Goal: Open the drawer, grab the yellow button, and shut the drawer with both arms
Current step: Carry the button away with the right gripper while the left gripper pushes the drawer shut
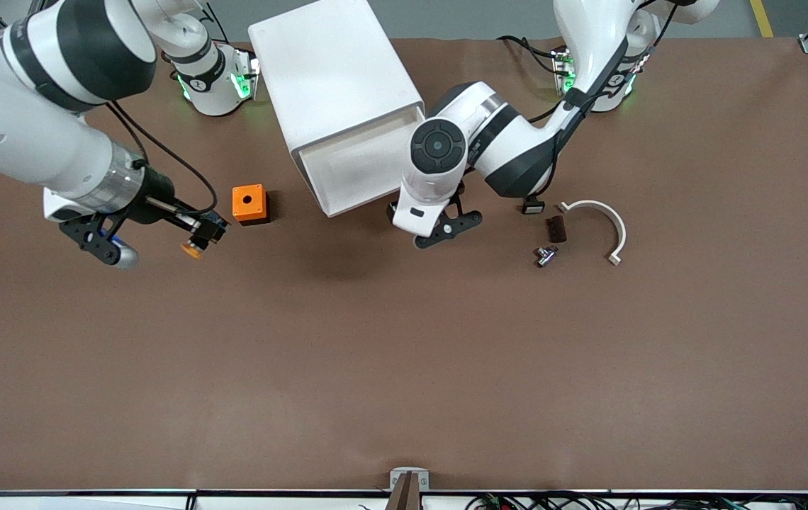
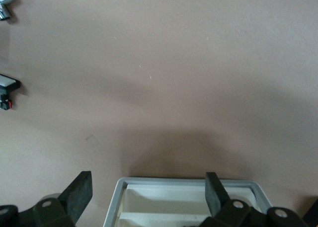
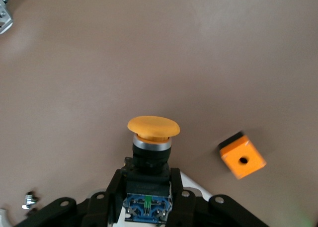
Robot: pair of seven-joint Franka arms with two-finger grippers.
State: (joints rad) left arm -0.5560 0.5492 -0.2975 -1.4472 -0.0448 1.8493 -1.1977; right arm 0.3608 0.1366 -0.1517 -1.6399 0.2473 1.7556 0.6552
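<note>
Drawer pulled out at the top of the white cabinet, upper middle of the front frame.
Just below it, the left gripper hangs with fingers spread wide and holding nothing. At middle left of that frame, the right gripper is clamped on the orange-capped button above the brown table, beside the orange cube.

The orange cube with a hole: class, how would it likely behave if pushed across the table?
The orange cube sits flat on the brown table, so it would probably slide, not roll. Its blocky shape suggests it is stiff and unlikely to tip. Being small, it is probably light.
</note>
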